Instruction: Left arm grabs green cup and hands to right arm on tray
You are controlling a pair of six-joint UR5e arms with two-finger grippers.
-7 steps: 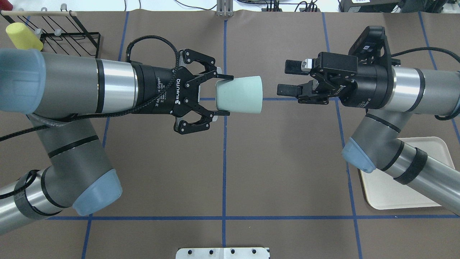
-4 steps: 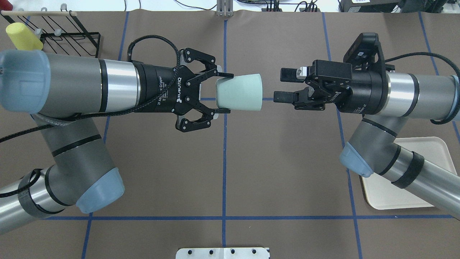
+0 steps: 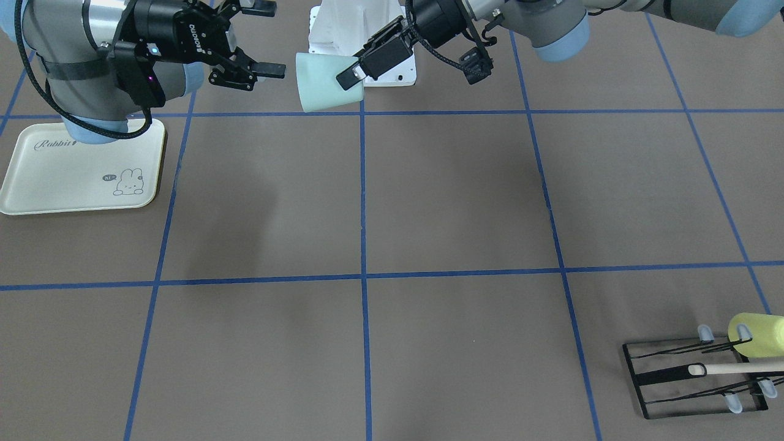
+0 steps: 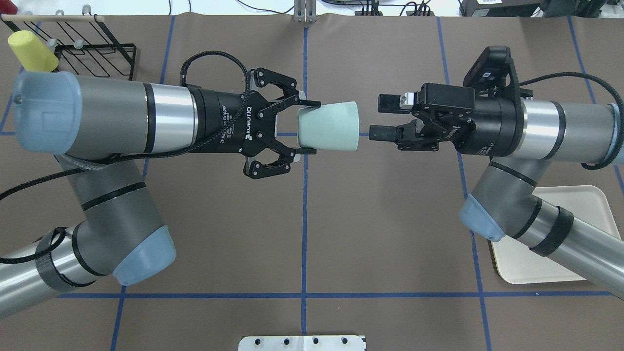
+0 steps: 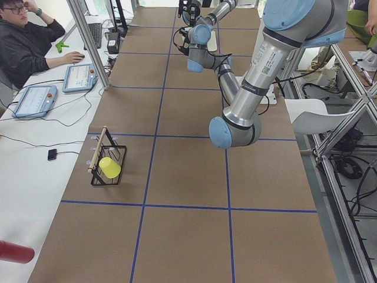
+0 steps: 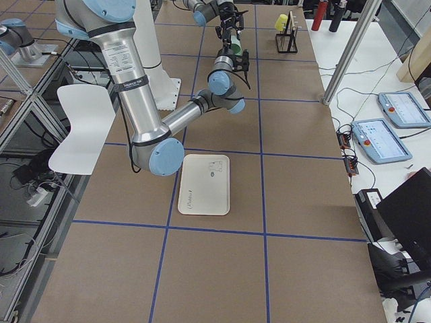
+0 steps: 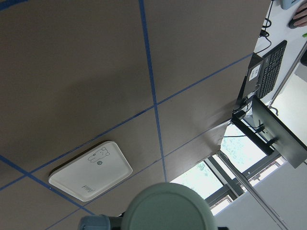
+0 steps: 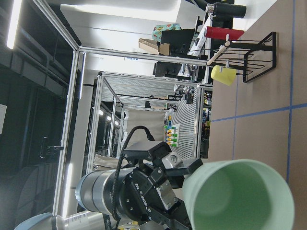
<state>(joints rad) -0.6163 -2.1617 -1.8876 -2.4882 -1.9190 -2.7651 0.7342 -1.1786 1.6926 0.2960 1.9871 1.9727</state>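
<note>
My left gripper (image 4: 309, 127) is shut on the base end of the pale green cup (image 4: 329, 126) and holds it level above the table's middle, mouth toward the right arm. In the front view the left gripper (image 3: 344, 73) and the cup (image 3: 318, 82) are at top centre. My right gripper (image 4: 380, 118) is open and empty, its fingertips a short gap from the cup's rim, not touching; it also shows in the front view (image 3: 272, 38). The right wrist view looks into the cup's mouth (image 8: 240, 196). The cream tray (image 3: 37, 184) lies flat under the right arm, partly hidden in the overhead view (image 4: 526, 263).
A black wire rack (image 4: 92, 53) holding a yellow-green cup (image 4: 29, 48) stands at the table's far left corner; both show in the front view, rack (image 3: 692, 373) and cup (image 3: 756, 334). A white base plate (image 4: 302, 342) sits at the near edge. An operator (image 5: 23, 41) sits beside the table.
The right gripper has moved left toward the cup and the left arm has pushed the cup slightly right, so the gap has narrowed. The left gripper still holds the cup.
</note>
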